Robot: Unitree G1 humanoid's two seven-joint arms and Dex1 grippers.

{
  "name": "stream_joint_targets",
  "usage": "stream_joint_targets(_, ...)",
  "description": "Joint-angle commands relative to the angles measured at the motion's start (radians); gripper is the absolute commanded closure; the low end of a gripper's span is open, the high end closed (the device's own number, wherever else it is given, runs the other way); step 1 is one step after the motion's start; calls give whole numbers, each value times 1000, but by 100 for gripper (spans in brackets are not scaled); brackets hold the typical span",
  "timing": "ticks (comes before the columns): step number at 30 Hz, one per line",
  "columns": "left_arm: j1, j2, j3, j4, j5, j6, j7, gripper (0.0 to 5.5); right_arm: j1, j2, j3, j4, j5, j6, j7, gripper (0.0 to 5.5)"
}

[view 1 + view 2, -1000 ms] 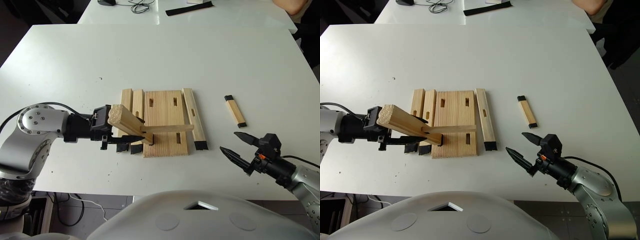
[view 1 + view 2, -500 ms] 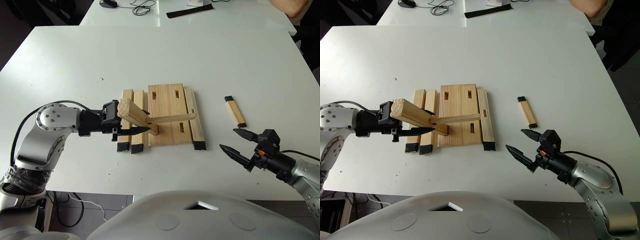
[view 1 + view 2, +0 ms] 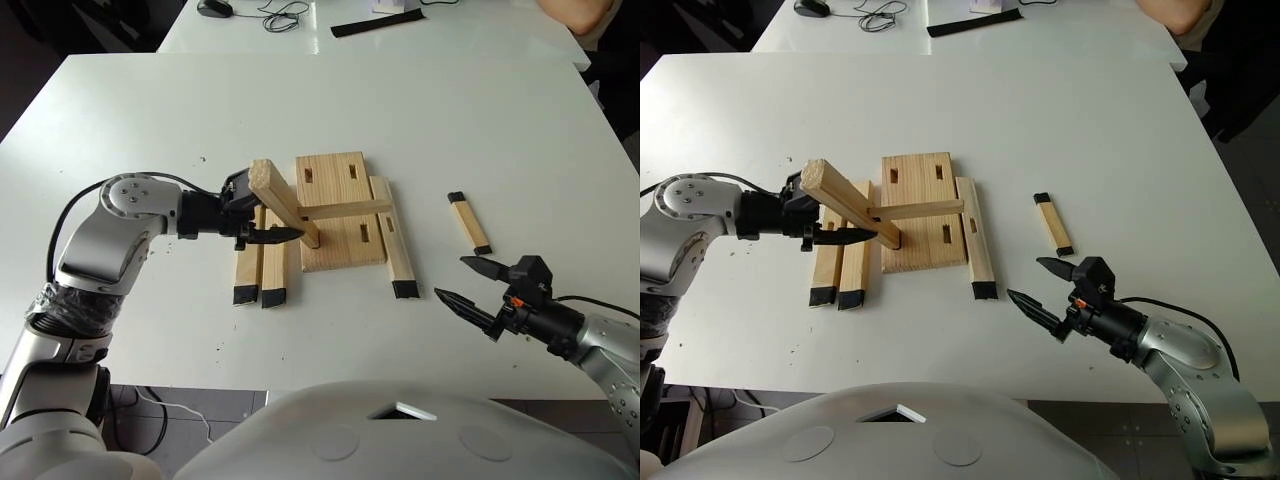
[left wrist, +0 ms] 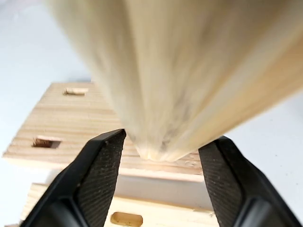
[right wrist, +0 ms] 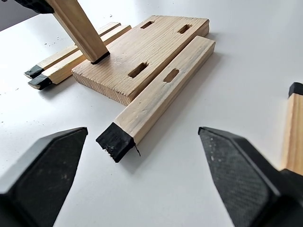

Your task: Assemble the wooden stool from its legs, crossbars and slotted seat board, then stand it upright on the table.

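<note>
Left hand [image 3: 281,233] tight around leg [image 3: 274,190]

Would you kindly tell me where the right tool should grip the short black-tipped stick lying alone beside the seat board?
Probably around its middle, across the narrow width, from above: the short stick lies flat on the table with bare surface along both long sides, near the open right tool.

The left gripper [image 3: 279,233], clamped on the tilted leg [image 3: 274,190] with its crossbar [image 3: 350,208], now sits farther out over the worktop, and the leg stands steeper. The seat board [image 3: 335,175] lies farther from the robot, slightly turned.
</note>
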Motion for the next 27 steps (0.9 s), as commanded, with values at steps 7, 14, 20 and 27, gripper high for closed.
stream_joint_targets(7, 45, 45, 167, -1, -89, 101, -8, 170, 47, 10, -23, -6, -9, -12, -13, 116)
stream_joint_targets(14, 94, 188, 273, -108, -152, 346, 18, 170, 227, 106, -48, -91, -34, -79, -79, 116)
stream_joint_targets(20, 218, 157, 295, -299, -196, 682, 230, 170, 277, 158, -31, -115, -63, -110, -123, 116)
stream_joint_targets(27, 247, 29, 372, -436, -248, 1003, 459, 170, 293, 159, -33, -116, -72, -122, -122, 116)
